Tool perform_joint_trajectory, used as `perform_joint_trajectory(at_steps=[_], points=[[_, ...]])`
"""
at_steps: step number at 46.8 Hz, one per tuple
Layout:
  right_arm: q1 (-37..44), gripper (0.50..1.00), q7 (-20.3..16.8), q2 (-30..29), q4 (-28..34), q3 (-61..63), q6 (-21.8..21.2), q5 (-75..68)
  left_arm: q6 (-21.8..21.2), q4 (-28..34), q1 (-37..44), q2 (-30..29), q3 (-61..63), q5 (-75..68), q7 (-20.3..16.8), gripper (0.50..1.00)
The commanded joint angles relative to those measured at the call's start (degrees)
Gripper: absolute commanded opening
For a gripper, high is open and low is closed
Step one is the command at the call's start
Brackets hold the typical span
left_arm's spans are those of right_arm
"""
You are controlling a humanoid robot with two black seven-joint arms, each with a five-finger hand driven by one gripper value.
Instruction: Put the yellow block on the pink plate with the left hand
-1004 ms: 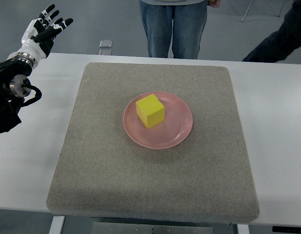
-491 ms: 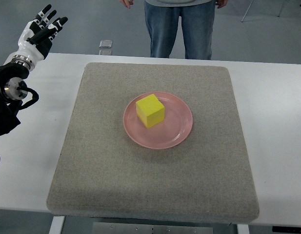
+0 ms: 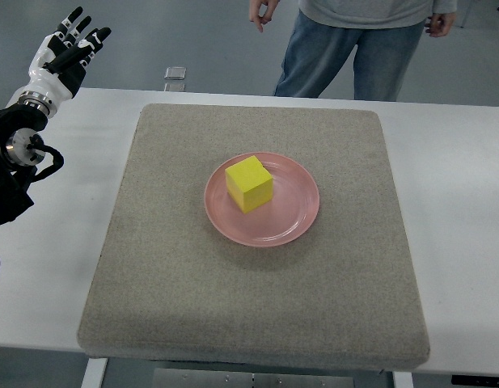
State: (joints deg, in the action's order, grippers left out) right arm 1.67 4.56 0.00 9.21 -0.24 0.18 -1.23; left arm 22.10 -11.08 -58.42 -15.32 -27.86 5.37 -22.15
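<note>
The yellow block (image 3: 249, 183) sits on the pink plate (image 3: 293, 212), slightly toward the plate's ten o'clock side, one corner pointing toward the near edge of the table. The plate rests near the middle of a grey felt-like mat (image 3: 192, 299), and the mat lies on a white table (image 3: 463, 202). No brand, label or writing can be read on the block, the plate or the mat. The left hand (image 3: 65, 53) is raised at about ten o'clock from the plate, well apart from it, beyond the mat's far left corner; its fingers (image 3: 94, 39) are spread and hold nothing. Its dark arm (image 3: 10, 166) comes in along the picture's left edge. At twelve to one o'clock, behind the far table edge, stands a person in blue jeans (image 3: 354, 61) and a grey top, a hand showing on each side. A small grey object (image 3: 175, 73) lies on the floor beyond the table at about eleven o'clock; too small to tell what it is.
</note>
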Motion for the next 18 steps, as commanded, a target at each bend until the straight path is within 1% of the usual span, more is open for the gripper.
perform_joint_trajectory(at_steps=[1,18], points=[[0.0,0.924,0.0,0.0,0.0,0.1,0.0,0.0,-0.7,0.1,0.0,0.0,0.2,0.0,0.0,0.992],[-0.1,0.924,-0.2,0.0,-0.1,0.0,0.0,0.1,-1.0,0.3,0.2,-0.1,0.0,0.0,-0.1,0.992]])
